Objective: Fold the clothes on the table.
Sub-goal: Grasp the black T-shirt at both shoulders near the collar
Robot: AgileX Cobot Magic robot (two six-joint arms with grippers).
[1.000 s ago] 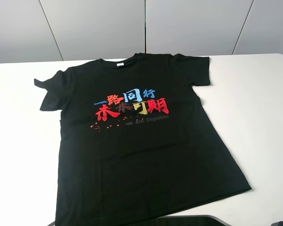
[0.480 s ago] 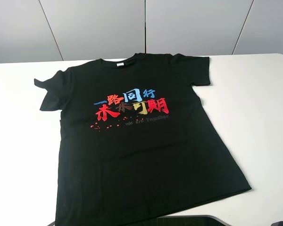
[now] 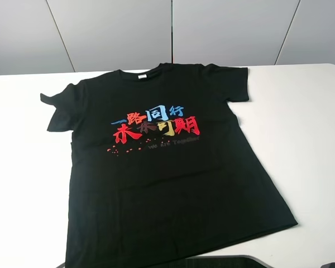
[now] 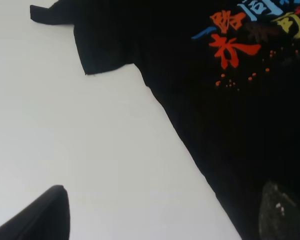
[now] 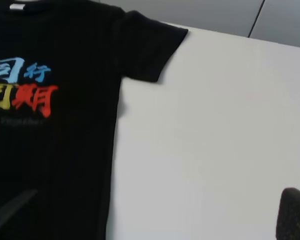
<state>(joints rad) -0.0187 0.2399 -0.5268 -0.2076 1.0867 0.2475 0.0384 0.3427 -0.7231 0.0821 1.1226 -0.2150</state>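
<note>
**Black T-shirt lies flat, both grippers spread**

Through its wrist camera, the left gripper stands wide open with nothing between its jaws. One of its fingers hangs over the bare white table and the other over the black cloth of the T-shirt. The shirt's side edge runs between the two. The right gripper is likewise spread and empty (one tip above the shirt body, the other above the tabletop). It straddles the opposite side edge, below the right sleeve.

From the high camera, the T-shirt lies unfolded and front up across the middle of the table. Its collar points toward the far edge and its hem toward the near edge, and the whole garment is turned slightly askew. The right sleeve lies smooth, while the left sleeve is rumpled, with one corner sticking out. A chest print of red, blue and yellow Chinese characters faces up. A small white neck label shows inside the collar. Grey wall panels rise behind the table's far edge.
</note>
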